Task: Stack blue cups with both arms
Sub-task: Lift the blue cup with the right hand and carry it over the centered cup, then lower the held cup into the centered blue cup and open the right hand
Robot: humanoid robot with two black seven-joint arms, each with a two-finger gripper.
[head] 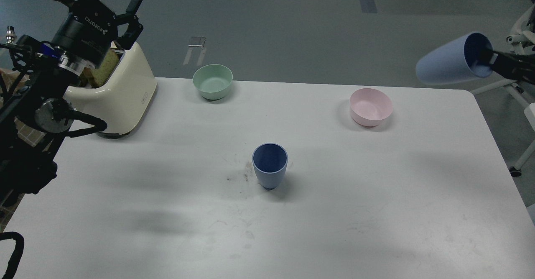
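Right gripper point(487, 58) pinching tipped blue cup point(449, 63) by rim. Left gripper point(104, 3) spread, empty. Turn upright, lower slowly into standing blue cup point(270, 165).

blue cups point(270, 165): 2 | bowls point(212, 81): 2 | toaster point(121, 90): 1 | table point(334, 212): 1 | arms point(46, 103): 2
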